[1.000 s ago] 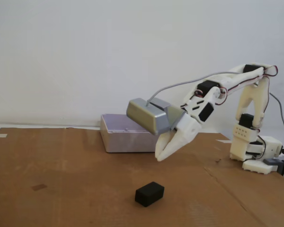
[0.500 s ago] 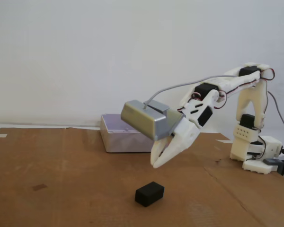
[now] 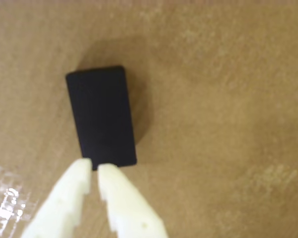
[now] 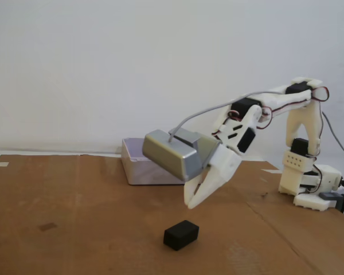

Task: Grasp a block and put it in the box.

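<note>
— Since the earlier frame, what is seen to have moved?
— Only the gripper [image 4: 190, 203]; it is brought nearer the block [image 4: 181, 235]. Its fingers [image 3: 72, 191] are nearly shut, with nothing held.
— Where is the block found?
— On the cardboard [image 4: 74, 229], below the tips and untouched. Behind, the box [image 4: 139, 169] is set by the wall [image 4: 103, 69].

The arm [image 4: 275, 103] reaches forward and down, hand [image 4: 190, 204] nearly closed, empty.
</note>
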`<control>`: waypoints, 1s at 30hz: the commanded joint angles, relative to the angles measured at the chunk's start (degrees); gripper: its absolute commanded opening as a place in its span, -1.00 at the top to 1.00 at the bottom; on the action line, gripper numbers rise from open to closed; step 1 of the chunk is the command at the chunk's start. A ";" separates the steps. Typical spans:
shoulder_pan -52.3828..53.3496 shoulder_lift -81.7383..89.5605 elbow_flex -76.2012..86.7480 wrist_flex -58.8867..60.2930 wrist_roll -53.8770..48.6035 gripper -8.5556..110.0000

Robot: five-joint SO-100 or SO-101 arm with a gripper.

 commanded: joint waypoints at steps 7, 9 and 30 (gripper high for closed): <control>0.97 0.70 -8.35 0.00 -0.35 0.85; 0.97 0.70 -8.35 0.00 -0.35 0.85; 2.02 0.62 -8.35 0.00 -0.62 0.74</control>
